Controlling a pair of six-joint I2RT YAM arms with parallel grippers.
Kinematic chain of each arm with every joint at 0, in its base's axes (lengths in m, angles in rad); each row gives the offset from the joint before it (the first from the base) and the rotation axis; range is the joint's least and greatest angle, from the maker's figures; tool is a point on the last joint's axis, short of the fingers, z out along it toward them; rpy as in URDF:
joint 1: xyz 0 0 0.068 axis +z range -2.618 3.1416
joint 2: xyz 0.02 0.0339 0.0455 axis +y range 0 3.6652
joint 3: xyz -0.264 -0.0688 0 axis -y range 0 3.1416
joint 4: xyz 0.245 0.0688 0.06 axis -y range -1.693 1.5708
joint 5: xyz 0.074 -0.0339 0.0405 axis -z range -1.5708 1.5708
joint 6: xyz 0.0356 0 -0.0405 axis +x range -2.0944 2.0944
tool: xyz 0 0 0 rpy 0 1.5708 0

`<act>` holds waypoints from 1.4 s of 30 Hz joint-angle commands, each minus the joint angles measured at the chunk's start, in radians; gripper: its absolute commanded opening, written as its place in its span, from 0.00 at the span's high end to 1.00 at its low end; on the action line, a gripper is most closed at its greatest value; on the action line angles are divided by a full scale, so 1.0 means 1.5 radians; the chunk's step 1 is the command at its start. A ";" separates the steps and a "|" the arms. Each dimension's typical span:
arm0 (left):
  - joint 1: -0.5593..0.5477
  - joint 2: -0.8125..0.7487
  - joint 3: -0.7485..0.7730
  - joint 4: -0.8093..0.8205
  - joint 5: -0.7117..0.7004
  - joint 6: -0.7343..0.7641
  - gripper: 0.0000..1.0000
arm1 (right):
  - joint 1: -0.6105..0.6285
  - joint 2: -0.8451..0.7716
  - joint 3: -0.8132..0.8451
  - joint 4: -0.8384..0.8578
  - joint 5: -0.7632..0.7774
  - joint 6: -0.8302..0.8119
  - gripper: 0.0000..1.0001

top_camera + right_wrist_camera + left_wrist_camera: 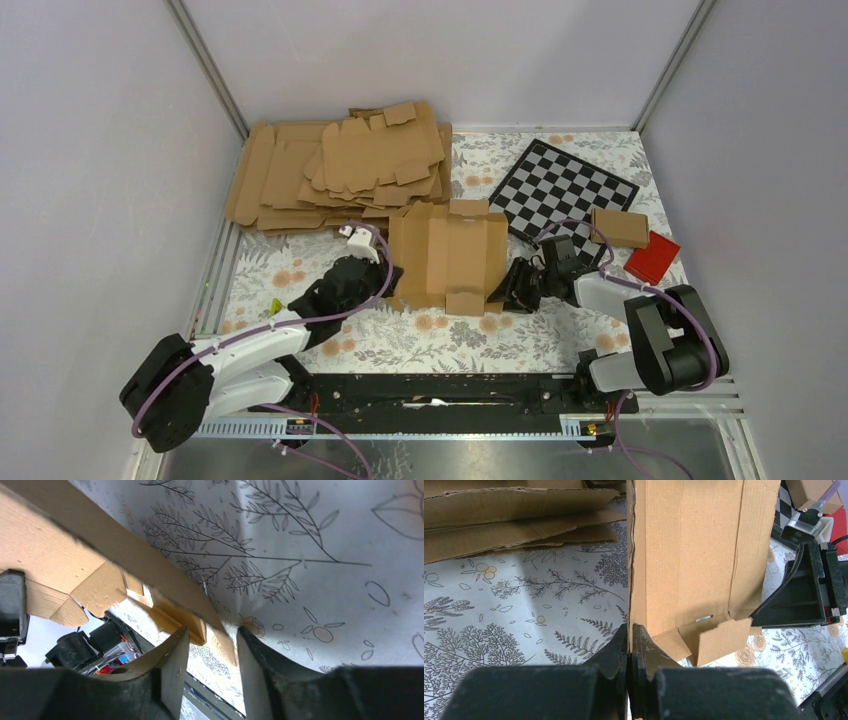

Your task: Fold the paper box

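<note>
Ops: box location?

Rig: paper box (447, 258) lies unfolded at centre of the top view, on the floral table (450, 340); stack of card sheets (340, 170) to its upper left; checkerboard (565, 190) to its upper right.

Ops: jaws?

Rig: left gripper (388, 283) pressed together, pinching the paper box's left edge; right gripper (506, 290) at its right edge; fingers (175, 665) apart; cardboard edge just at the tips, not clamped.
</note>
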 commanded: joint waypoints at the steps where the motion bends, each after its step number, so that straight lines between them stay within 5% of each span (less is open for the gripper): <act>1: -0.003 -0.017 -0.002 0.035 -0.028 -0.003 1.00 | 0.005 0.003 0.025 -0.045 -0.014 -0.022 0.57; 7: -0.002 -0.027 -0.008 0.078 -0.008 0.025 1.00 | 0.004 0.011 0.100 -0.108 -0.008 -0.045 0.81; 23: -0.003 -0.011 -0.029 0.183 0.024 0.101 1.00 | 0.004 0.032 0.123 -0.016 -0.028 0.068 0.89; 42: -0.005 -0.053 -0.124 0.319 -0.093 0.226 1.00 | -0.038 -0.053 0.079 0.021 -0.083 0.130 1.00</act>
